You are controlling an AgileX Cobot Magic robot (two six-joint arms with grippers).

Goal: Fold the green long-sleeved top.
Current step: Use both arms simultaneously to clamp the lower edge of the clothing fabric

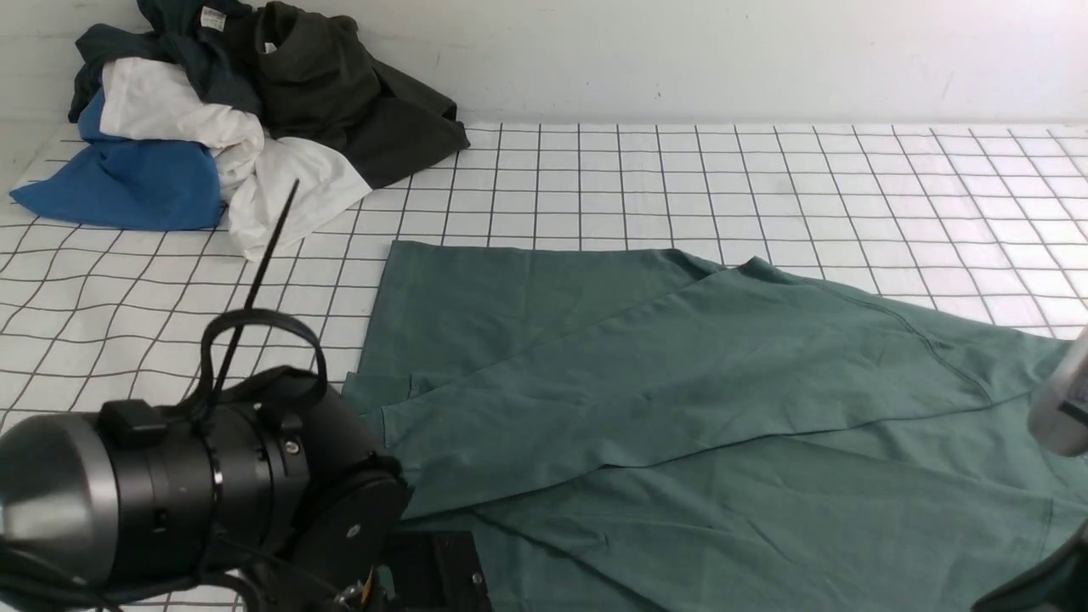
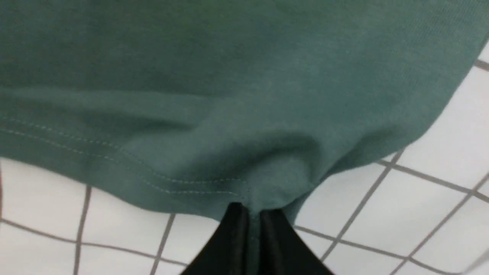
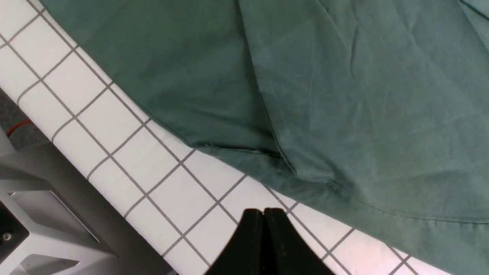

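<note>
- White gridded tablecloth covers the surface before us.
- We see the green long-sleeved top spread from the surface's middle to its near right edge.
- Our left gripper is pinched closed on the top's stitched hem.
- Our right gripper is closed and empty, just beside the top's edge.
- Other clothes are heaped at the far left corner.

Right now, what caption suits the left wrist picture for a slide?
Left gripper pinches the stitched hem of the green top on a white gridded table.
</note>
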